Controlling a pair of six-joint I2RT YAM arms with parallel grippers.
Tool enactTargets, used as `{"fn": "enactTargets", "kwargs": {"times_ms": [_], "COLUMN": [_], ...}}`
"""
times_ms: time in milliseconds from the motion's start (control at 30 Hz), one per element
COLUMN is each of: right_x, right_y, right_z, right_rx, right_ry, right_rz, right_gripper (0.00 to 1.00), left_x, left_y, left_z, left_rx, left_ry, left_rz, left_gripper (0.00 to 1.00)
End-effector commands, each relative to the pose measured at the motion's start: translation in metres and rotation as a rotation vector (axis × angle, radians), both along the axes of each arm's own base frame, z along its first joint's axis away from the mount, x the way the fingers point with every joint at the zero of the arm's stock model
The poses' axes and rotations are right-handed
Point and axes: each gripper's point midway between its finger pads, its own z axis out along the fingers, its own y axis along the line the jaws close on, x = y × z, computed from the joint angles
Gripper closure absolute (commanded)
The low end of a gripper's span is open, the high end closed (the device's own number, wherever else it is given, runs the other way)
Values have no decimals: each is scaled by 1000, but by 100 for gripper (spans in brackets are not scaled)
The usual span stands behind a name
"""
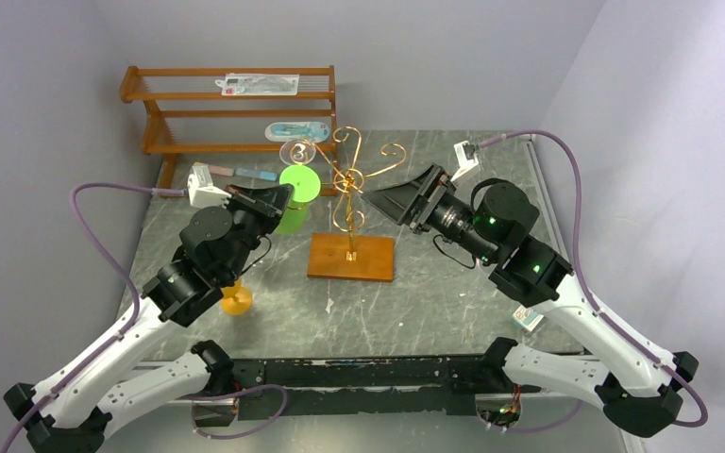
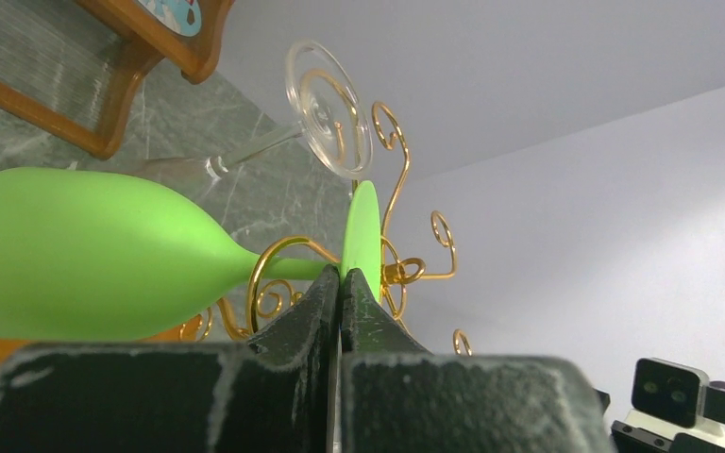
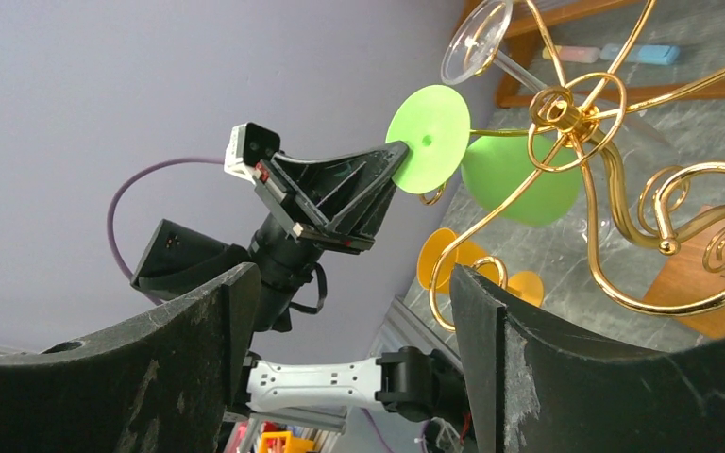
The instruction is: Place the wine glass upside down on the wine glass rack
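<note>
The green wine glass (image 1: 295, 196) hangs upside down beside the wine glass rack (image 1: 350, 189), a gold wire tree on a wooden base (image 1: 351, 257). My left gripper (image 2: 340, 281) is shut on the rim of its round foot (image 2: 363, 231). A gold scroll arm (image 2: 266, 266) curls across the stem, with the bowl (image 2: 85, 255) beyond it. In the right wrist view the foot (image 3: 428, 125) faces me and the bowl (image 3: 519, 179) lies behind the rack's hub (image 3: 566, 111). My right gripper (image 1: 379, 201) stands open and empty to the right of the rack.
A clear wine glass (image 1: 301, 151) hangs on the rack's back left arm. An orange wine glass (image 1: 236, 300) stands on the table under my left arm. A brown slatted shelf (image 1: 231, 104) with packets stands at the back left. A small white box (image 1: 527, 319) lies near my right arm.
</note>
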Motion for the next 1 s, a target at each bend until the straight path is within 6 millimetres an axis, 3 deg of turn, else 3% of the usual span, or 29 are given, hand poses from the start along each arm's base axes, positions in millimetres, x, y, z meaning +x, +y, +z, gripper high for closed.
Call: {"fn": "enactTargets", "kwargs": {"times_ms": [0, 433, 900, 967], "right_x": [5, 10, 12, 12], "right_y": [-3, -10, -10, -11], "right_z": [-3, -6, -19, -19], "right_rx": [6, -14, -46, -44], "right_ry": [8, 3, 29, 27], "right_rz": [-27, -77, -86, -87], "right_gripper": [23, 23, 23, 23], "left_x": [-4, -23, -31, -30], "left_y": [11, 18, -11, -11], "left_z": [5, -6, -13, -18], "left_rx": [-48, -53, -29, -18], "left_ry": [-19, 4, 9, 33], "left_rz": [25, -19, -172, -168], "left_gripper": [95, 95, 95, 88]}}
